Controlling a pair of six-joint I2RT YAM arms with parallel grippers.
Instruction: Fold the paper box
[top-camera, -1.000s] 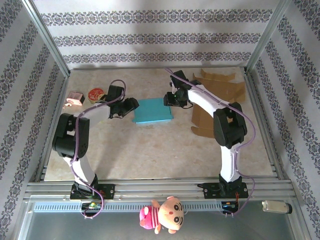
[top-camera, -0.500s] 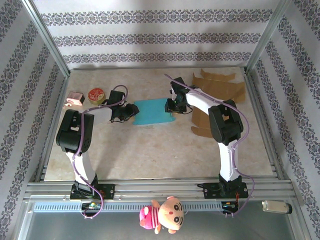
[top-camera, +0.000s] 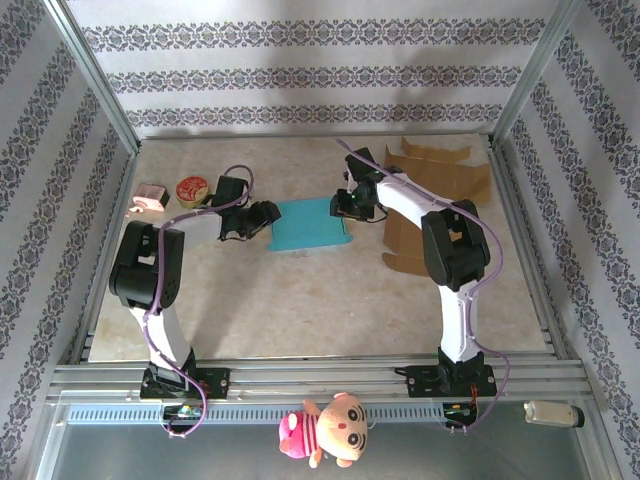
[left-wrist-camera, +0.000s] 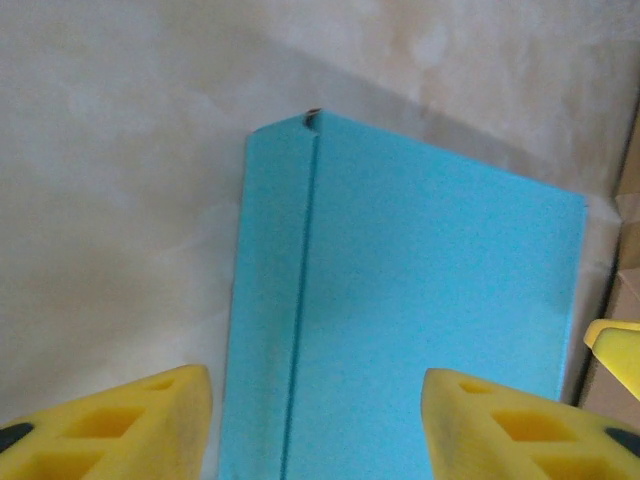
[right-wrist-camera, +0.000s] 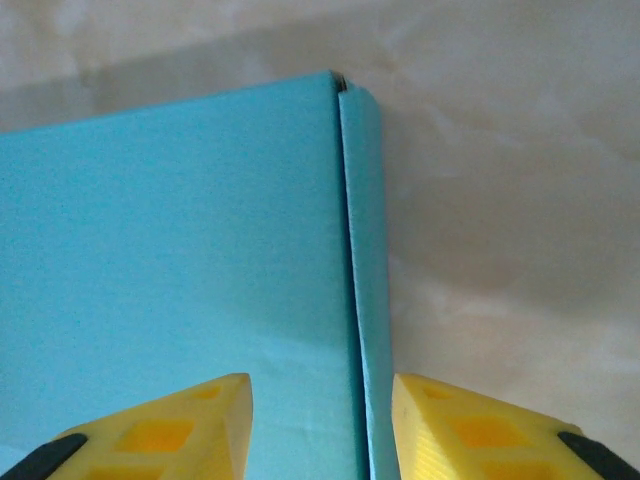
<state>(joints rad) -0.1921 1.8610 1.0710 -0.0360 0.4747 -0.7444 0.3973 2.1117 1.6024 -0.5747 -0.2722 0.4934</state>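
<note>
A: Entry: where is the turquoise paper box (top-camera: 308, 222)?

B: Flat on the desk (top-camera: 300, 310), far middle, between the two claws. Each short end has a narrow flap creased along it. Whether the flaps stand up or lie down, I cannot tell.

A: Failure modes from here?

B: My judgement, three.
1. The box looks light. If one claw pushes inward before the other braces, it will likely skate across the desk instead of folding.
2. If either claw closes off the crease line, it could dent the main panel or put in a second, crooked fold.
3. The right arm reaches in just beside the brown cardboard sheets (top-camera: 440, 185), so a wide elbow swing could drag them.

A: Arm pose?

B: Both arms reach forward and inward with elbows raised and wrists pitched down, and the claws face each other across the box.
- The left claw (top-camera: 262, 215) is at the left end with fingers spread. The crease runs between them and nothing is pinched.
- The right claw (top-camera: 343, 205) is at the right end with fingers also apart, straddling that flap's seam and gripping nothing.
</note>
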